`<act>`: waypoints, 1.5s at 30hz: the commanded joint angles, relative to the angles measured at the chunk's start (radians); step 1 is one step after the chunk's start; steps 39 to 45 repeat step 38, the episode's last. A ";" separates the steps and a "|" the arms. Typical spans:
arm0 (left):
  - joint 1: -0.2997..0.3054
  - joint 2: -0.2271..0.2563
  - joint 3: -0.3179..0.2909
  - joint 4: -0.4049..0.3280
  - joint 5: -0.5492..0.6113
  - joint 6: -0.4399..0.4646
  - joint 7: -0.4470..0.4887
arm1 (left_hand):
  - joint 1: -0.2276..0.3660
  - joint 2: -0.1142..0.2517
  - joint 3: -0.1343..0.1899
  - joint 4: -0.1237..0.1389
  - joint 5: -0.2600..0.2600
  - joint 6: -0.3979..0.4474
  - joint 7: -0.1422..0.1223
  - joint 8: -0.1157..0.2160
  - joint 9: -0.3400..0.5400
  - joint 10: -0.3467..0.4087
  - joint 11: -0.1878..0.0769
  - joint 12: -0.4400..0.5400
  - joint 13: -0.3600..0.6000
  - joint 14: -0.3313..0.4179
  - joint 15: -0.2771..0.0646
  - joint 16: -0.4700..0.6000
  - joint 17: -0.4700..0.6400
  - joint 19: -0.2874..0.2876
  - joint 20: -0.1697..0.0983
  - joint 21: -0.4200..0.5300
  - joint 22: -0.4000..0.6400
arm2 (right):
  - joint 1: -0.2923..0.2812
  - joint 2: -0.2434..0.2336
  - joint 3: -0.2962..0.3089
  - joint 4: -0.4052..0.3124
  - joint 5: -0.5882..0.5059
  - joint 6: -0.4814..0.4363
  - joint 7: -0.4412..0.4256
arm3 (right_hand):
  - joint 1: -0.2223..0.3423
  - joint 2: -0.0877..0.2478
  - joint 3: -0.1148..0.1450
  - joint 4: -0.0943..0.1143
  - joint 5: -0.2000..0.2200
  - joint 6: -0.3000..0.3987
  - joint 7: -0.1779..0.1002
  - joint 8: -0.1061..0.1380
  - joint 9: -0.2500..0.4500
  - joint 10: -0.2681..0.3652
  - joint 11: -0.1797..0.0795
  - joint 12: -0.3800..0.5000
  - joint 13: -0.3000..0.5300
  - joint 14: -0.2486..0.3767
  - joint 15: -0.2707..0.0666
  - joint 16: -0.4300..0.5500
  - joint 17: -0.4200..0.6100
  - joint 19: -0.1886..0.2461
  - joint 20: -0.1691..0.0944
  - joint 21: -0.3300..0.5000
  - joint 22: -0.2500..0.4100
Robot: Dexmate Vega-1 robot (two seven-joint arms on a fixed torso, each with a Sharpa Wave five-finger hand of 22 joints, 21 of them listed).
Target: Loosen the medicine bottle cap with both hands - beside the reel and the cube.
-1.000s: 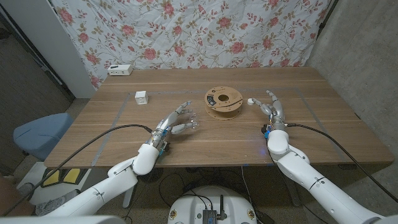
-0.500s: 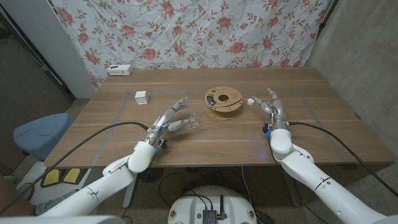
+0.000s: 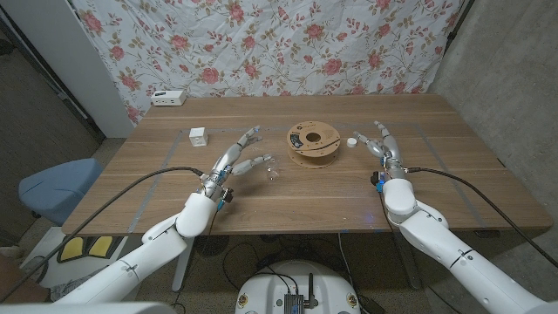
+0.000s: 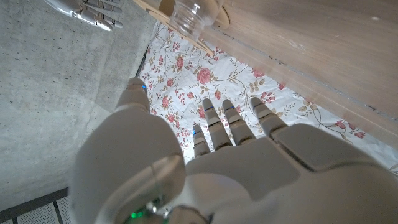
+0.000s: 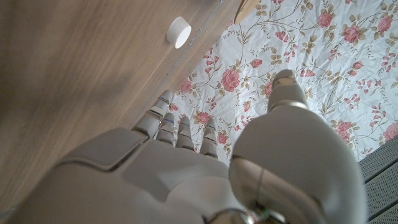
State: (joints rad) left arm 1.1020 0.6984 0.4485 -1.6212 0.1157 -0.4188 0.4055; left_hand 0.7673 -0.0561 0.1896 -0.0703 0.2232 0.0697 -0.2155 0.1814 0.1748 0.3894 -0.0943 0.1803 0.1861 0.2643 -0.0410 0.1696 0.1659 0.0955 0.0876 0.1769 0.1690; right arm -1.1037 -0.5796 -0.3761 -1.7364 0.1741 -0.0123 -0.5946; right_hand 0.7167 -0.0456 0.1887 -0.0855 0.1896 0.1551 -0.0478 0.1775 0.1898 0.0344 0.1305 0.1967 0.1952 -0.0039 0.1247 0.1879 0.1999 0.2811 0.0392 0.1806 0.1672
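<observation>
The clear medicine bottle (image 3: 273,172) stands uncapped on the table in the head view, left of the reel (image 3: 314,142). My left hand (image 3: 237,158) hovers just left of it with fingers spread, holding nothing. The left wrist view shows the bottle (image 4: 193,12) beyond my fingertips (image 4: 214,115). The white cap (image 3: 350,142) lies on the table right of the reel. My right hand (image 3: 384,145) stands beside it, open and apart from it. In the right wrist view the cap (image 5: 179,32) lies ahead of the fingers. The small white cube (image 3: 199,136) sits at the left.
A white power strip (image 3: 167,98) lies at the table's far left corner. A blue chair (image 3: 54,187) stands off the table's left edge. A floral curtain hangs behind the table.
My left hand has let go of the bottle and pulled back with its fingers spread; the bottle stays on the table. My right hand has drawn slightly away from the cap.
</observation>
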 commanded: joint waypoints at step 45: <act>-0.120 -0.117 -0.032 0.173 -0.314 -0.088 -0.221 | -0.151 0.200 0.020 0.111 -0.013 0.070 0.014 0.003 -0.001 -0.098 0.034 0.009 0.001 -0.078 0.015 0.007 0.005 -0.019 -0.003 0.016 0.004 | -0.082 0.019 0.077 0.018 0.169 0.187 0.124 | -0.247 0.128 -0.035 0.138 -0.013 -0.034 -0.026 0.011 -0.001 0.048 -0.041 0.010 -0.004 0.011 -0.059 0.024 0.015 0.006 -0.052 0.009 0.001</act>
